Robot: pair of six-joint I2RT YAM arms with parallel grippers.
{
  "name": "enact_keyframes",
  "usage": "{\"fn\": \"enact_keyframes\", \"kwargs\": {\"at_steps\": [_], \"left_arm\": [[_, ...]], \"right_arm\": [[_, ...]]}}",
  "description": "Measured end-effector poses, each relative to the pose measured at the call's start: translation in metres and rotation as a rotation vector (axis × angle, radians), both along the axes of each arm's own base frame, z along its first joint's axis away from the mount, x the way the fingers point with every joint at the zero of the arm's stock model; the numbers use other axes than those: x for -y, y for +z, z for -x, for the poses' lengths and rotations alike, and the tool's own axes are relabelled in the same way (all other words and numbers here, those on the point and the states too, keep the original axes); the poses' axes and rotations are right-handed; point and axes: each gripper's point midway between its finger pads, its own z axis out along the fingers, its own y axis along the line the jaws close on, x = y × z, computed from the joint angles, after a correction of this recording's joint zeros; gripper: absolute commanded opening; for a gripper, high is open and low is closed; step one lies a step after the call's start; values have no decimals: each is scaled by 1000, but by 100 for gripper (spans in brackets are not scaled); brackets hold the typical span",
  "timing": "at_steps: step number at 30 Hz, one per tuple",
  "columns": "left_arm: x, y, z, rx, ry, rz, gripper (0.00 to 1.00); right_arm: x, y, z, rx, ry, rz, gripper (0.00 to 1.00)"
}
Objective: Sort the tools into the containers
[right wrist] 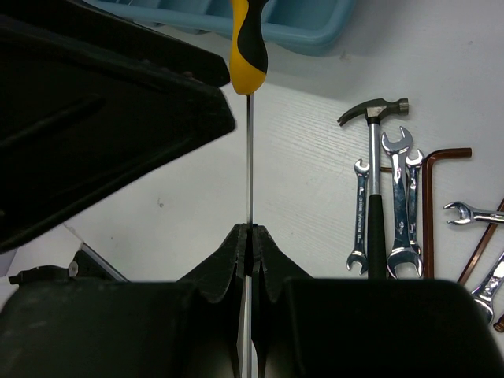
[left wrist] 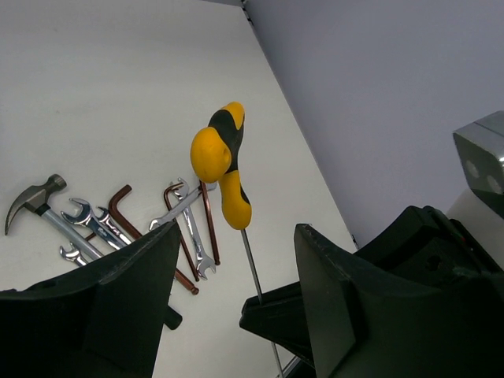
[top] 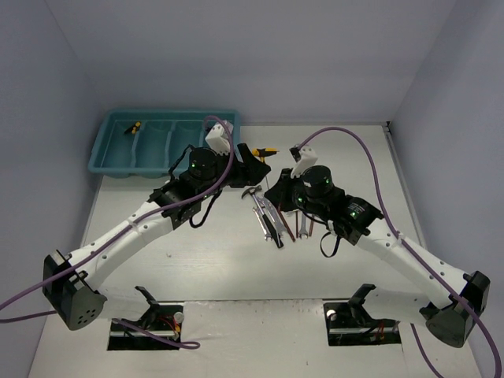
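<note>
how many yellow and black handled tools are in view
2. One yellow-and-black tool lies in the leftmost compartment of the teal tray. The other is held by its thin shaft in the right gripper. More may hide under the arms.

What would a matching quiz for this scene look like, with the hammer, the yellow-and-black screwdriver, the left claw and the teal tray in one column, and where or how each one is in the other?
Column one:
1. hammer
2. yellow-and-black screwdriver
3. left claw
4. teal tray

Column two:
A. at the far left of the table
B. open, one finger on each side of the screwdriver
C. lying flat beside the wrenches
D. pinched by its thin shaft in the shut right claw

Pairs: 1-C, 2-D, 3-B, 4-A.
</note>
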Motion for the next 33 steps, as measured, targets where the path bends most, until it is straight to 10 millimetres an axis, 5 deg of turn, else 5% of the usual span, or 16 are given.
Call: {"fn": "enact_keyframes", "kwargs": {"at_steps": [10,20,24,25,29,33], "left_arm": [[14,-28,-4,-50,-16,-42,40],[23,-24,3,-51,-44,-16,3],[25,-21,3,-50,-47,1,0],[25,-20,2,-47,-46,3,0],[24,-19,0,-38,-38,2,0],[18,-24,-5,-33,-16,-19,0]], "right_arm": [[-4,5,1,9,14,-16,0],[-5,1,-1,3,15,-7,0],[-6,-1,-3,1,16,-1,2],[-7,-1,-3,1,16,1,3],[-9,1,-6,14,23,9,34],[-9,2,-8,29,25,14,41]]}}
